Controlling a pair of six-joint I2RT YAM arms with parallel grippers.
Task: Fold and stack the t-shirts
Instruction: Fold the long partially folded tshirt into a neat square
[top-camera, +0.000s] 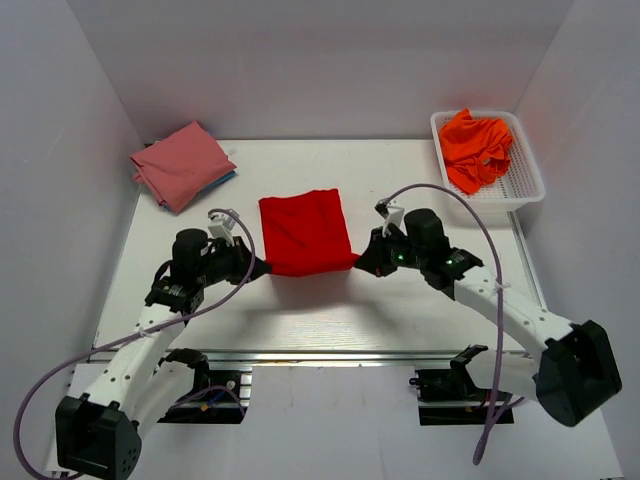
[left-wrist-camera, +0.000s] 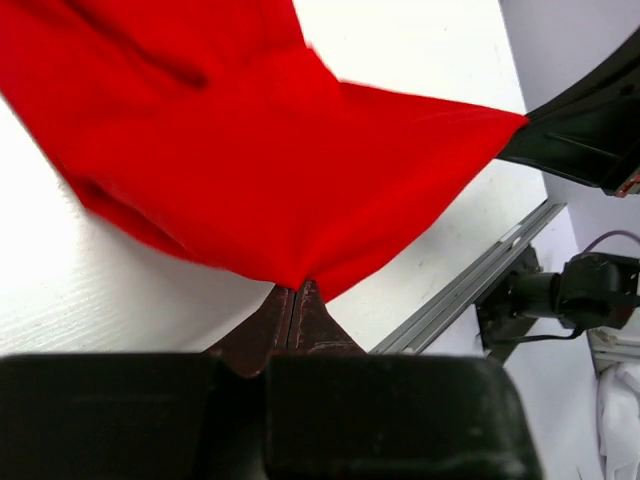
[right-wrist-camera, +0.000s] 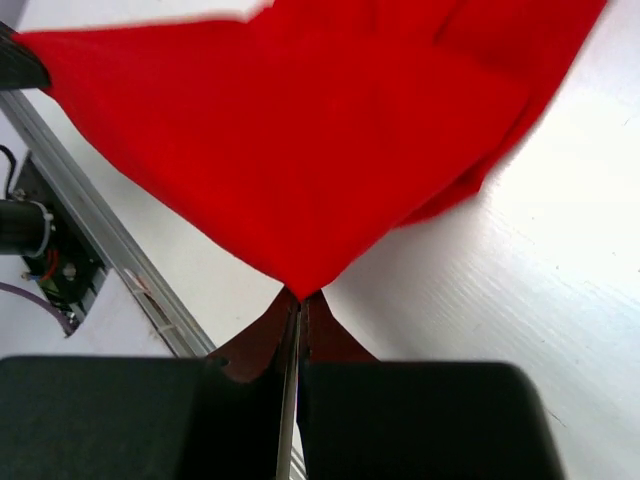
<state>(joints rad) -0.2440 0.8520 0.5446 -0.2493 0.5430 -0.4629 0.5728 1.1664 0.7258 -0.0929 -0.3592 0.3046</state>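
While left claw (top-camera: 262, 267) and right claw (top-camera: 360, 264) each clamp a near corner, red t-shirt (top-camera: 303, 232) lies centre of desk (top-camera: 400, 320), near edge lifted taut. Fold step in hand. Next likely: carry both corners toward far hem together, keep tension even, lay flat, then release.

The red t-shirt (top-camera: 300, 230) is folded into a square in the middle of the table, and its two near corners are pinched, one by the left gripper (top-camera: 265, 267) and one by the right gripper (top-camera: 358, 265), so the near edge is pulled tight. The pink t-shirt (top-camera: 180, 163) lies folded at the far left on top of the teal-blue t-shirt (top-camera: 225, 180), which only peeks out. The orange t-shirts (top-camera: 477, 148) sit crumpled in the white basket (top-camera: 530, 185) at the far right.
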